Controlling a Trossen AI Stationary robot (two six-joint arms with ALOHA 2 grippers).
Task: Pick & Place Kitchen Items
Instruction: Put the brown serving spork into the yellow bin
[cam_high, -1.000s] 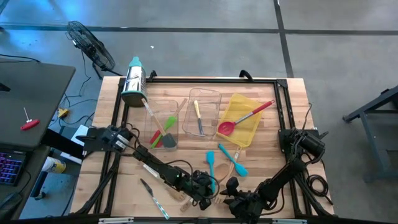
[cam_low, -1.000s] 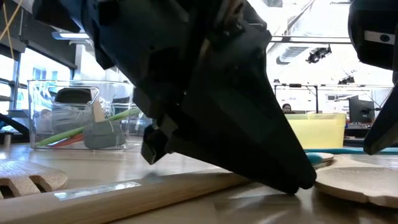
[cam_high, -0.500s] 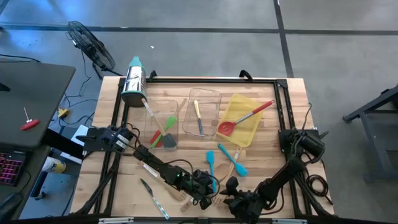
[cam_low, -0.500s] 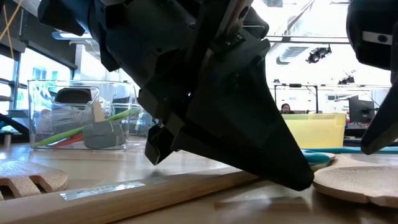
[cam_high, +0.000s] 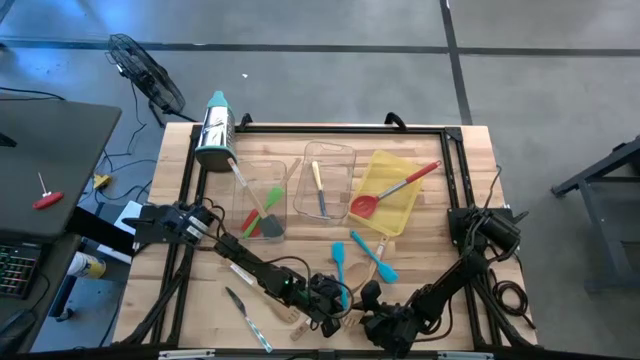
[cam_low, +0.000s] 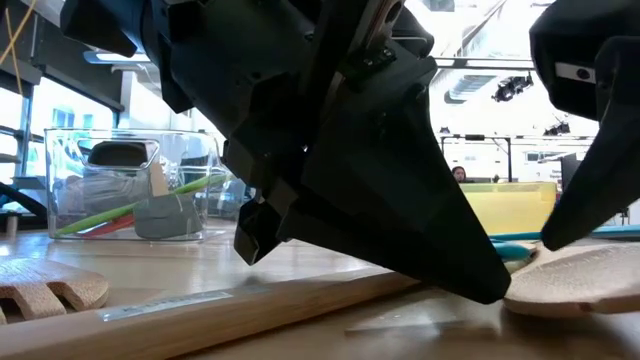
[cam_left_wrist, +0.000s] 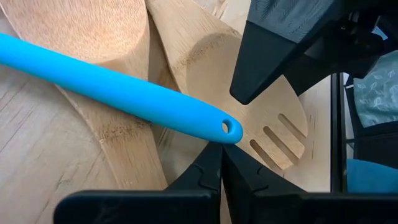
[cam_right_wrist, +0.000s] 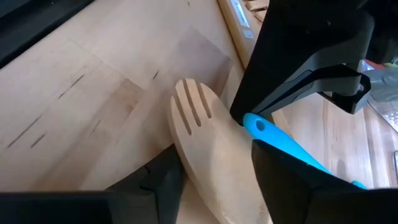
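Left tool (cam_left_wrist: 222, 163), closed beside the teal spatula's (cam_left_wrist: 118, 87) handle tip near the desk's (cam_high: 470, 170) front edge; my right tool (cam_right_wrist: 214, 163) straddles the slotted wooden fork (cam_right_wrist: 208, 146), open, for pickup.

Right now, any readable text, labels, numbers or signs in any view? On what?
None can be read.
Silvery label on the wooden strip at the table's front: print blurred, unreadable.
The same label in the right wrist view: too small to read.
White mark on the right arm: too small to read.
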